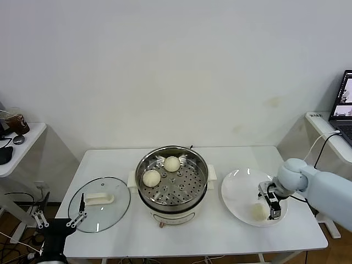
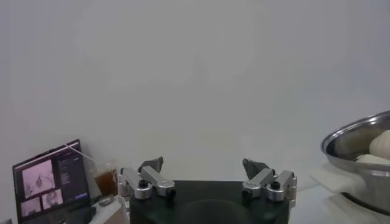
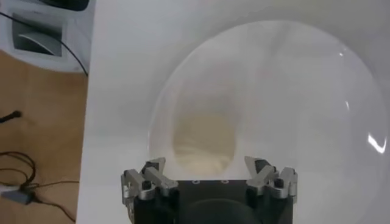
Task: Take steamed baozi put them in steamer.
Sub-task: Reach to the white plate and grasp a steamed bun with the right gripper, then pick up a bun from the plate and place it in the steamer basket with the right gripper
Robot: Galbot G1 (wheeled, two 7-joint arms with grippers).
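Observation:
The steamer (image 1: 173,184) stands mid-table, shiny steel with a perforated tray. Two cream-white baozi lie in it, one at the left (image 1: 151,177) and one at the back (image 1: 172,163). A third baozi (image 1: 257,212) lies on the white plate (image 1: 242,187) at the right. My right gripper (image 1: 273,208) is open just above the plate, close beside this bun. In the right wrist view the bun (image 3: 204,137) lies just ahead of the open right gripper (image 3: 207,165), apart from both fingertips. My left gripper (image 1: 58,223) is open and empty, held high off the table's front left corner.
A round glass lid (image 1: 99,204) with a white handle lies on the table left of the steamer. A laptop (image 1: 345,104) sits on a side desk at the far right. The left wrist view shows the steamer's rim (image 2: 359,143) and the open left gripper (image 2: 203,165).

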